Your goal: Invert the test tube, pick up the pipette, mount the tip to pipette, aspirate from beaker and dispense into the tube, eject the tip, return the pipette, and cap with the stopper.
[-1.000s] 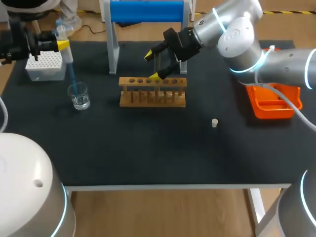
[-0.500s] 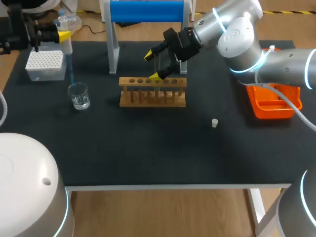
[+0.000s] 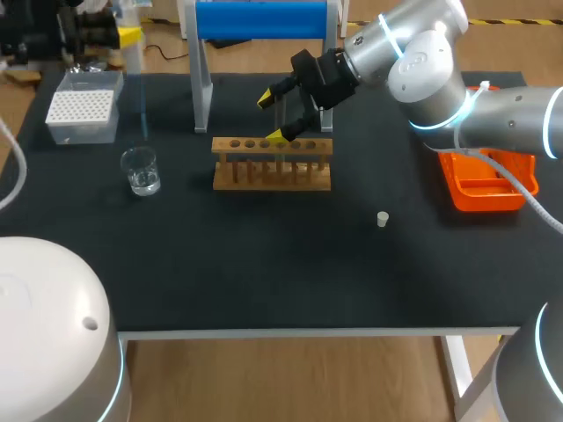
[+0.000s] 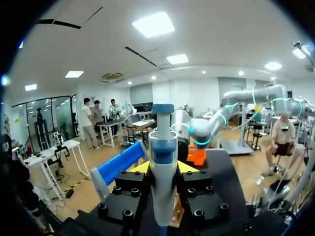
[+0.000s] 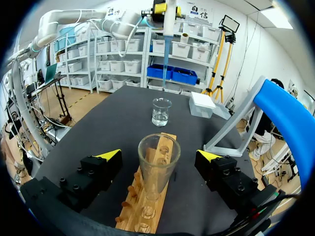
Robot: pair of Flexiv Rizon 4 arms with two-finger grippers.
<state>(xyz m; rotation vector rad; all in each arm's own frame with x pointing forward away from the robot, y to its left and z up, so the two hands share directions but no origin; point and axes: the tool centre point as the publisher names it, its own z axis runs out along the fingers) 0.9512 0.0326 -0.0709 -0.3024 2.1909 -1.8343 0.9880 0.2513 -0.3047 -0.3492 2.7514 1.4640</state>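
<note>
No legible txt, nos. or labels on pipette [image 4: 162, 167], beaker [image 3: 141, 170], rack [image 3: 273, 164] or tip box [image 3: 84, 110].

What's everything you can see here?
Plastic tip box: one, white, back left.
Glass beaker of clear liquid: one, clear, near the box.
Wooden test tube rack: one, brown, middle.
Glass test tube: one, clear, upright at the rack.
Small round stopper: one, whitish, right of the rack.
Plastic tray: one, orange, right edge.
Tall stand: one, blue and grey, back middle.
Pipette with blue tip: one, white, raised, back left.
Left arm: jaws shut on the pipette.
Right arm: jaws open, test tube between.
</note>
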